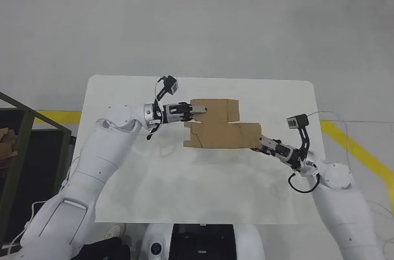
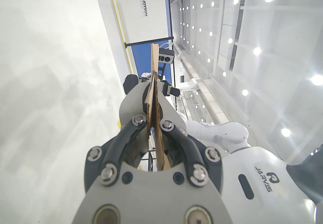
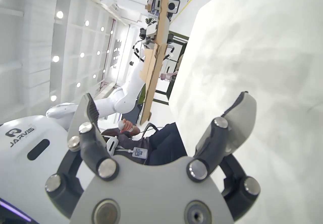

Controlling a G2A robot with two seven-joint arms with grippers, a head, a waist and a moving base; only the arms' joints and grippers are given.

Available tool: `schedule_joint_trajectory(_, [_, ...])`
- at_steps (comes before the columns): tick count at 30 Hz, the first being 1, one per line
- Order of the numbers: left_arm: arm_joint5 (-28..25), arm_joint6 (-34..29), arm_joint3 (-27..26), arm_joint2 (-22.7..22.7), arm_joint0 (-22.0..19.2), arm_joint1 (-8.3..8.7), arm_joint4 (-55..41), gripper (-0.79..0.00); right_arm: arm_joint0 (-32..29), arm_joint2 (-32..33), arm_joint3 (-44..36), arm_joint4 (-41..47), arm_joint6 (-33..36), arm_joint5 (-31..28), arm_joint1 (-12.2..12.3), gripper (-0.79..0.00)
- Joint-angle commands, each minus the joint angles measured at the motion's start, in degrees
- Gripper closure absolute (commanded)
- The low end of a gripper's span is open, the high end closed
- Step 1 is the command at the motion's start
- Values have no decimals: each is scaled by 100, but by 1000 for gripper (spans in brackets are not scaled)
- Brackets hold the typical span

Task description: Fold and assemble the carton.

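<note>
The flattened brown carton (image 1: 220, 123) is held above the middle of the white table (image 1: 151, 188). My left gripper (image 1: 196, 112) is shut on its left edge. In the left wrist view the cardboard (image 2: 154, 78) runs edge-on between the pinched fingers (image 2: 136, 121). My right gripper (image 1: 257, 146) sits at the carton's near right corner. Its fingers (image 3: 88, 106) are spread wide, and the carton (image 3: 155, 63) is seen edge-on just beyond them, unpinched.
A dark bin (image 1: 2, 153) with spare cardboard pieces stands off the table's left side. Bare tabletop lies in front of the carton toward the near edge. Yellow floor tape (image 1: 353, 153) runs past the right side.
</note>
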Motion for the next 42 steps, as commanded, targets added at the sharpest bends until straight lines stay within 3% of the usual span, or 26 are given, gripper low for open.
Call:
schedule_joint_trajectory(1, [0, 41, -31, 54, 22, -11, 48, 0, 80, -77, 64, 108, 148, -52, -5, -785])
schedule_joint_trajectory(15, [-29, 56, -36, 349, -52, -100, 128, 0, 248, -449, 110, 257, 564, -225, -3, -779])
schedule_joint_trajectory(16, [-34, 55, -28, 364, -57, -105, 129, 0, 258, -470, 114, 255, 570, -219, -2, -733])
schedule_joint_trajectory(18, [-33, 50, -5, 395, -74, -115, 149, 0, 285, -508, 126, 224, 572, -217, 3, -570])
schedule_joint_trajectory(20, [-31, 44, 10, 408, -87, -120, 158, 0, 301, -526, 151, 212, 564, -225, 8, -505])
schedule_joint_trajectory(25, [-27, 9, 51, 413, -101, -118, 213, 0, 382, -511, 309, 79, 535, -237, 32, -616])
schedule_joint_trajectory(29, [-1, -24, 48, 404, -98, -111, 249, 0, 429, -476, 368, -35, 491, -233, 56, -610])
schedule_joint_trajectory(32, [28, -40, 41, 398, -97, -108, 255, 0, 461, -461, 381, -131, 458, -223, 73, -526])
schedule_joint_trajectory(33, [25, -45, 37, 398, -98, -107, 270, 0, 471, -461, 386, -163, 450, -214, 78, -400])
schedule_joint_trajectory(37, [43, -66, 38, 403, -101, -103, 319, 0, 515, -494, 402, -255, 442, -172, 93, -289])
schedule_joint_trajectory(42, [59, -76, 55, 407, -103, -103, 339, 0, 575, -572, 445, -287, 541, -147, 107, -77])
